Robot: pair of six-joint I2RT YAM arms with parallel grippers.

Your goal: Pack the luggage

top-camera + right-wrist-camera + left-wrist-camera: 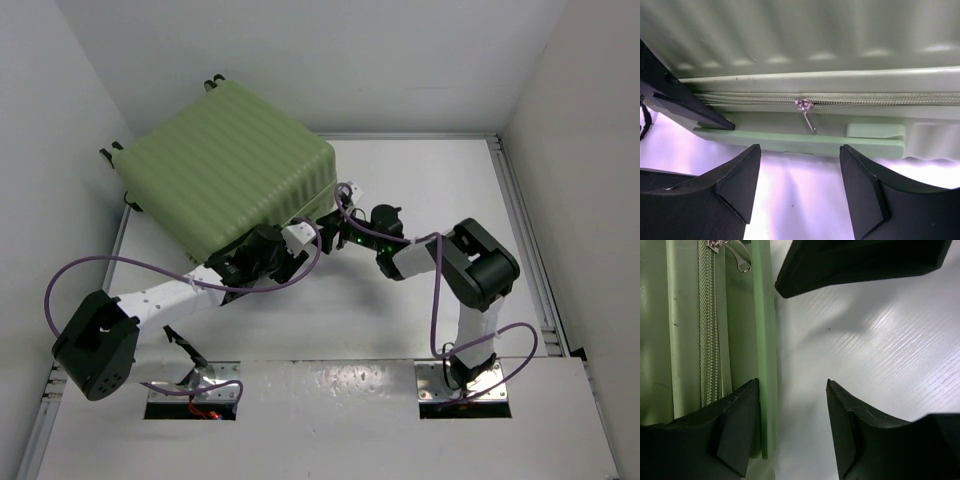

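The luggage (225, 165), a closed pale-green ribbed suitcase, lies flat at the back left of the table. My left gripper (283, 243) is open at its near right edge. In the left wrist view (792, 390) the suitcase's handle (765, 340) stands just inside the left finger (735, 425). The zipper (710, 325) runs beside it. My right gripper (335, 222) is open and empty. In the right wrist view (800, 150) it faces the suitcase's side (805, 40), a short way from the metal zipper pull (807, 114). The zipper looks closed where it shows.
Small wheels (213, 81) stick out at the suitcase's far side, near the left wall. A raised rail (520, 220) runs along the table's right edge. Purple cables (436, 300) loop off both arms. White table surface (440, 180) lies to the right of the suitcase.
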